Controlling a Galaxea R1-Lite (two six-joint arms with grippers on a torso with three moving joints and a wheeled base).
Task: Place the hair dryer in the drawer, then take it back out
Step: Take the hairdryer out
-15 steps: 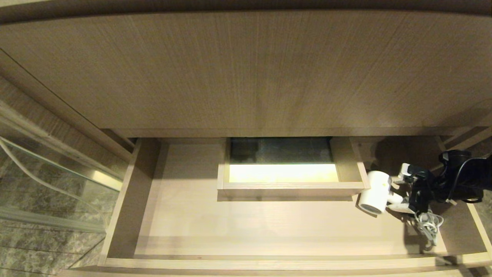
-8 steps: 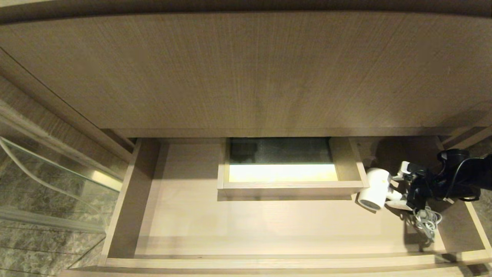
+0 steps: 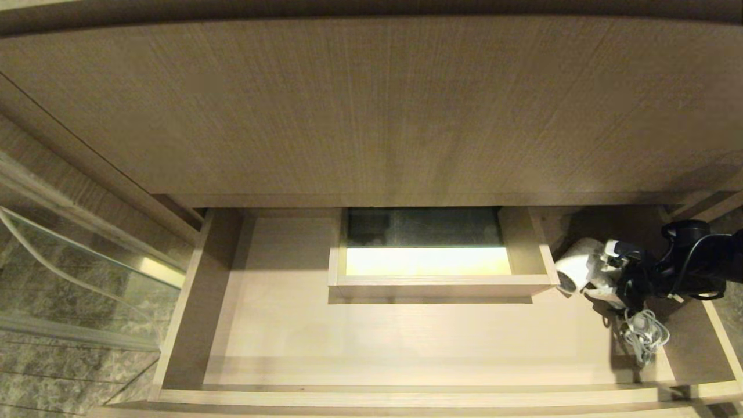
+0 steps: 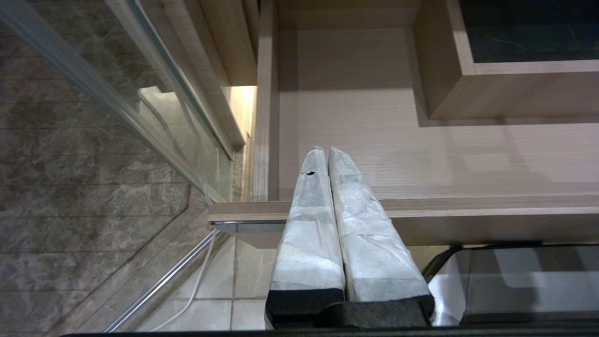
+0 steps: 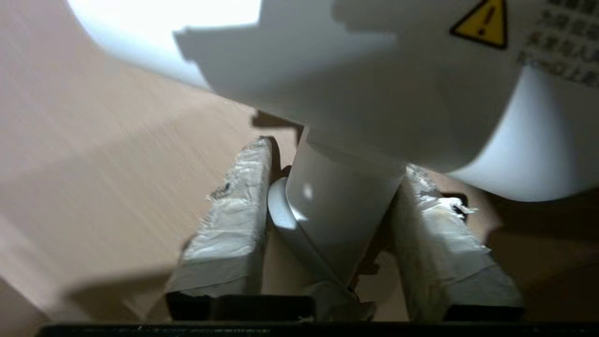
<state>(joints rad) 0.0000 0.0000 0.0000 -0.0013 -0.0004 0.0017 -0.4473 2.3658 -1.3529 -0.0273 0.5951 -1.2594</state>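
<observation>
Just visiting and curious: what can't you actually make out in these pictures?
- Small white hair dryer: its handle, head view, hidden by the right gripper.
- Wide light wood-grain drawer: right end, head view, cut by the edge.
- Printed warning label: right wrist view, too blurred to read.

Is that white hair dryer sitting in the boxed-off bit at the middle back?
No, the hair dryer is right of that box, down in the drawer itself.
</observation>
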